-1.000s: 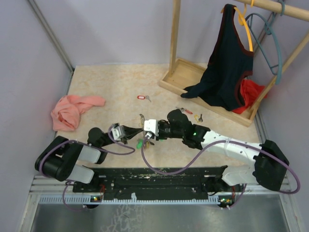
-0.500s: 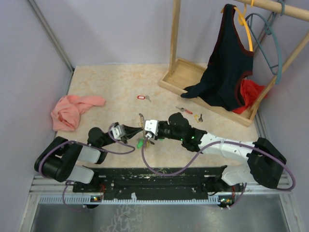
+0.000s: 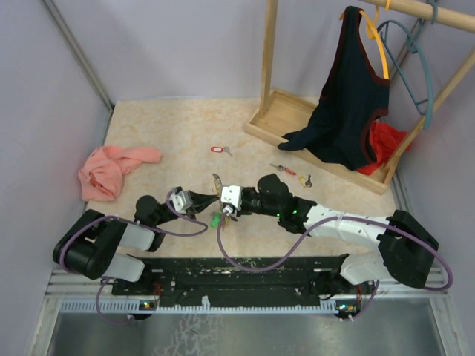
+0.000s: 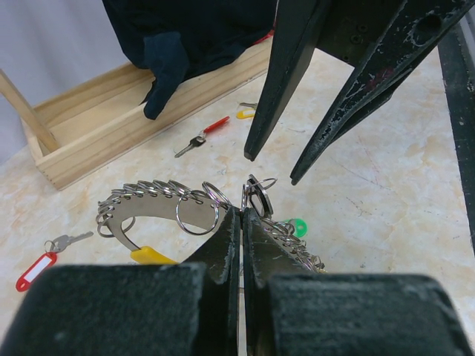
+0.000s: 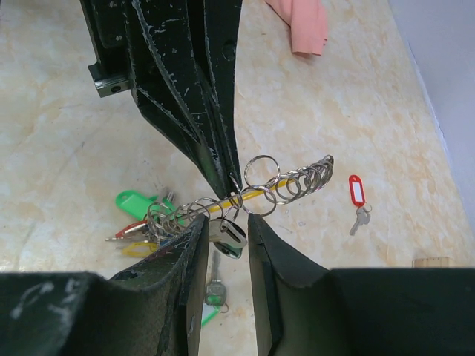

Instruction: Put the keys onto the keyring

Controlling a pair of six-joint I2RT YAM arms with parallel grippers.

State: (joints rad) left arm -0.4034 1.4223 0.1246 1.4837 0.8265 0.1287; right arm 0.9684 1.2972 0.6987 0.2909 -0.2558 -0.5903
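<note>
- A crumpled pink cloth [image 3: 111,169] lies on the beige marbled tabletop [image 3: 171,126], well apart from the left jaws and out to their left side.
- The left gripper [image 4: 240,216], black and two-fingered, reaches low over the table. Its jaws are pressed together, clamped on the edge of the keyring.
- The keyring [image 5: 297,180] is a large thin silvery metal ring strung with a row of small split rings. It curves away from the tips of the left jaws and sits between the two grippers.
- A bunch of small silver split rings hangs on it right at the left jaws. A flat green tag [image 5: 133,202] lies just past their tips, and a yellow tag [image 4: 152,256] lies just beside them.
- The right gripper [image 5: 228,217], also black, faces the left one, their tips near each other. Its jaws stand partly apart with a small silver ring just beyond their tips. No grip on it shows.
- A red-tagged key [image 3: 217,150] lies alone on the table, beyond both pairs of jaws and apart from them.
- A red-headed key [image 3: 282,169] and a yellow-headed key [image 3: 306,179] lie behind the right jaws, near the wooden rack base [image 3: 278,111].
- A dark garment [image 3: 349,96] hangs over that base, well apart from both pairs of jaws.
</note>
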